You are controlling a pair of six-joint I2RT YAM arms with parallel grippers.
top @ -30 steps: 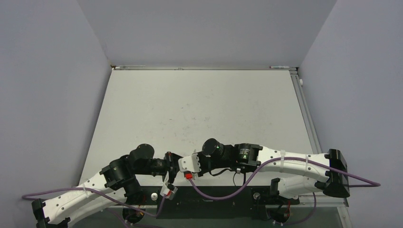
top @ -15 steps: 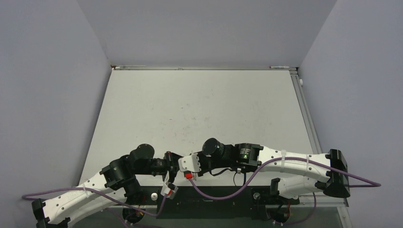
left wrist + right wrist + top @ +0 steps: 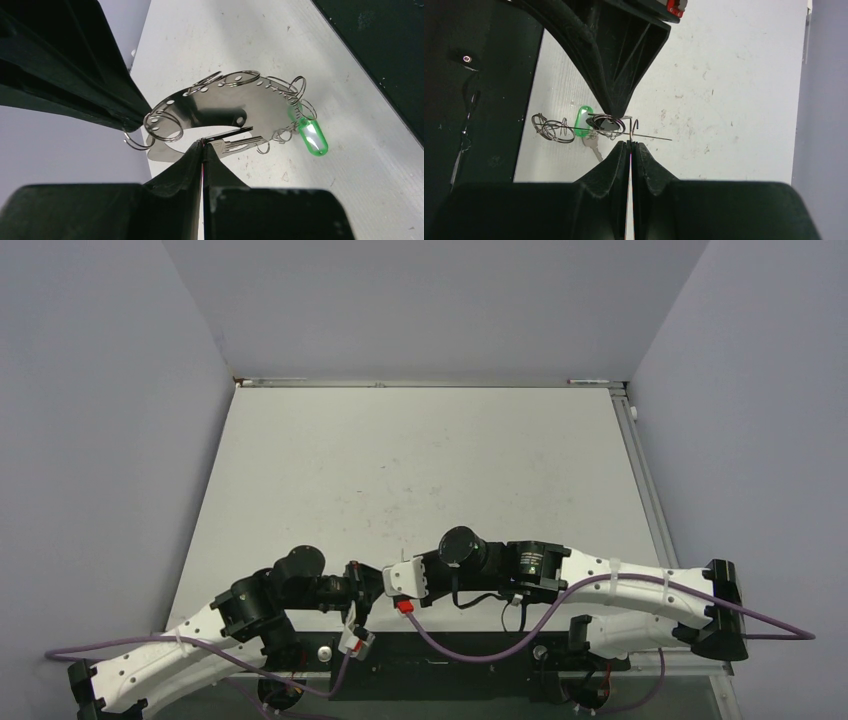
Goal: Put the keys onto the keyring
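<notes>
The keyring [image 3: 220, 102] is a silver crescent with small wire rings strung round its edge and a bright green tag [image 3: 312, 137]. It hangs well above the table. My left gripper [image 3: 201, 145] is shut on a thin dark key [image 3: 229, 134] seen edge-on, at the crescent's inner edge. A silver key [image 3: 240, 144] lies beside it. My right gripper [image 3: 630, 143] is shut on a wire ring of the keyring [image 3: 631, 127]; its fingers [image 3: 100, 90] meet one end of the keyring. The tag [image 3: 583, 120] and silver key [image 3: 594, 148] also show in the right wrist view. From above, both grippers [image 3: 372, 586] meet and hide the keyring.
The white table [image 3: 420, 470] stretches away behind the grippers, with grey walls on three sides. The black base strip [image 3: 450, 652] runs along the near edge, just beside the keyring. A purple cable [image 3: 470, 645] loops under the right arm.
My right arm has shifted a little to the right, its wrist moving with it. My left arm has barely moved. Both grippers stay shut.
</notes>
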